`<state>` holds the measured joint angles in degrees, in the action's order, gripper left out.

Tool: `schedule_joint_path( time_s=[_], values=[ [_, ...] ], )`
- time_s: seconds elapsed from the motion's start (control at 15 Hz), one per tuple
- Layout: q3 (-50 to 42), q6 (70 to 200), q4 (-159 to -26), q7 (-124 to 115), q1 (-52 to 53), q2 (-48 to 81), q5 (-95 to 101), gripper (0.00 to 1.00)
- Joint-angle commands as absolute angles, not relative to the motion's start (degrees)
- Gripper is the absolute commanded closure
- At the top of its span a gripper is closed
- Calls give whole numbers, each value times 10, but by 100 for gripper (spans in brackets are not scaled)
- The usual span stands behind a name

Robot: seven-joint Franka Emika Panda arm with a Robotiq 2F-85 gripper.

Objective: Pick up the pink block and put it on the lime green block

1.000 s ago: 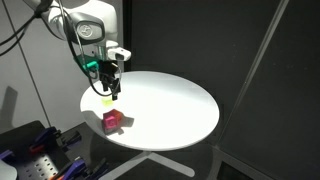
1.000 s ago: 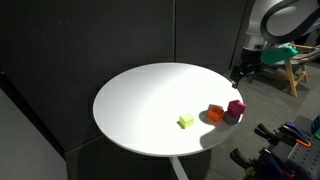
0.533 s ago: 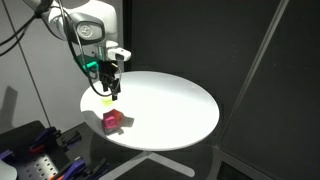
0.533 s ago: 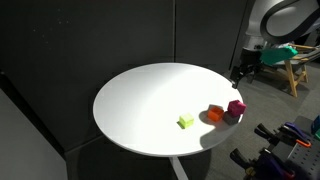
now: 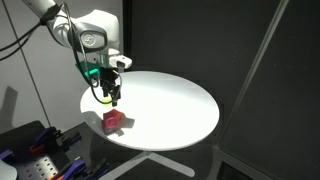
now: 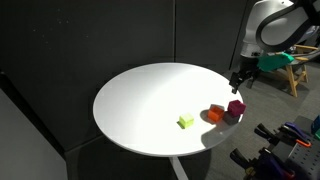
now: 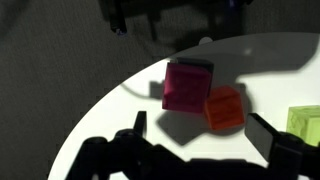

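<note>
in an exterior view, the gripper (image 5: 113, 98) hangs above the near rim of the round table (image 5: 190, 125), with the pink block (image 5: 113, 121) below it and close to the edge. the lime green block (image 5: 103, 99) shows only as a sliver beside the fingers. here we cannot tell how the jaws stand. we judge the edge to be the main hazard: a descent that is off-centre could shove the pink block off the table.

in an exterior view from the opposite side, the gripper (image 6: 237, 80) sits over the table's (image 6: 130, 100) rim, above and apart from the pink block (image 6: 236, 107). an orange block (image 6: 215, 114) lies right against the pink one, and the lime green block (image 6: 186, 121) is just beyond it. we think the fingers may catch the orange block too, or push it into the green one.

in the wrist view, the gripper (image 7: 197, 122) is spread wide and holds nothing. the pink block (image 7: 187, 85) lies ahead of it, apparently touching the orange block (image 7: 225, 108) at a corner, while the lime green block (image 7: 306, 122) is at the frame's side. the pink block looks slightly turned to the fingers, so we expect it may twist or slip when they close.
</note>
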<state>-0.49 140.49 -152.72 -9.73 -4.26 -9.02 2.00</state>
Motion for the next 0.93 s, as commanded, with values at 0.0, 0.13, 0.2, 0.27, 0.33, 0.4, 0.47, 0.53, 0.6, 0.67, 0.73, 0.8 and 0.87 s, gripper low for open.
schedule_joint_path(
  time_s=[0.0,0.13,0.2,0.27,0.33,0.4,0.47,0.53,0.6,0.67,0.73,0.8,0.87],
  values=[
    [-6,1446,-1532,-121,-48,-68,47,0],
    [-6,1464,-1534,-128,-47,-53,54,0],
    [-6,1473,-1536,-130,-46,-46,57,0],
    [-7,1478,-1536,-134,-46,-39,60,0],
    [-8,1484,-1537,-137,-45,-33,65,0],
    [-9,1489,-1537,-139,-44,-26,67,0],
    [-10,1492,-1537,-141,-43,-19,68,0],
    [-11,1495,-1537,-142,-43,-13,70,0],
    [-12,1497,-1537,-142,-42,-7,70,0],
    [-14,1499,-1537,-140,-42,-2,69,0],
    [-15,1502,-1537,-139,-41,3,69,0],
    [-17,1504,-1537,-137,-41,7,68,0],
    [-19,1506,-1537,-134,-41,11,66,0]
  ],
)
